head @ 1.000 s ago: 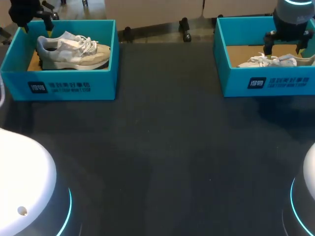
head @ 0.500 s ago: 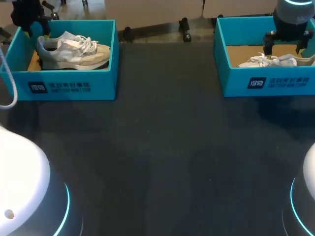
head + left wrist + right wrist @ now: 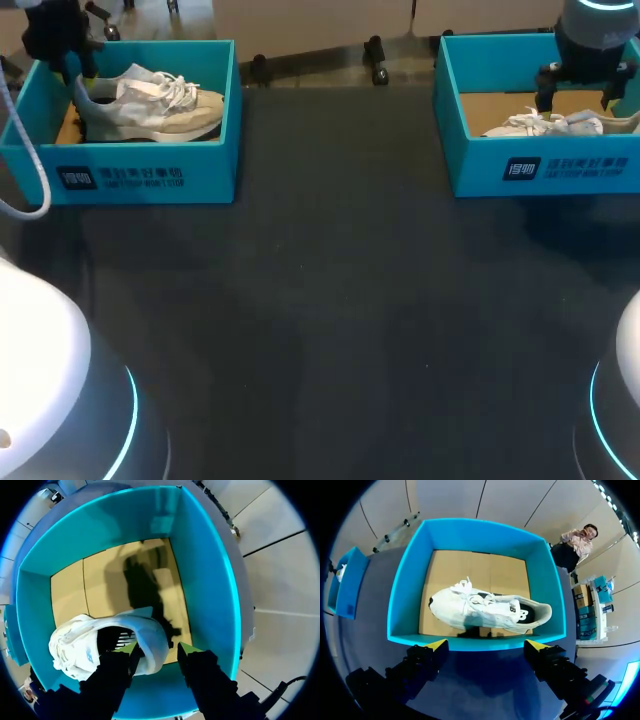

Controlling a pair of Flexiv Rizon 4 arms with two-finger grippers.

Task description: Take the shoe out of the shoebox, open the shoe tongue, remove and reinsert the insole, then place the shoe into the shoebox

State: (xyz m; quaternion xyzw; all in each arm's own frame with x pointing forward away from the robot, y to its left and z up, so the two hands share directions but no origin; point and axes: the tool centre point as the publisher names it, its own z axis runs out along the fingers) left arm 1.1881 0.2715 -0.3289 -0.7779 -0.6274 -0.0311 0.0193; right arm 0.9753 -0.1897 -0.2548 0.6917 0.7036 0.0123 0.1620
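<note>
A grey and beige shoe [image 3: 150,100] lies in the teal shoebox [image 3: 150,175] at the far left of the table. My left gripper [image 3: 80,70] hangs at its heel. In the left wrist view the gripper [image 3: 157,650] straddles the heel collar of the shoe [image 3: 75,650]. One finger is inside the opening, the other stands just outside the heel with a thin gap. A white shoe [image 3: 560,124] lies in the second teal shoebox [image 3: 560,170] at the far right. My right gripper [image 3: 577,100] hovers open above that shoe [image 3: 485,610], over the box's near wall [image 3: 470,642].
The dark table top [image 3: 330,320] stretches between the two boxes and toward me. The left box's walls [image 3: 205,580] close in tightly around my left gripper. The left box [image 3: 347,585] also shows off to the side in the right wrist view.
My left gripper's fingers have drawn closer together around the shoe's heel, and the left arm's cable has swung into view. The right arm and both shoes have not moved.
</note>
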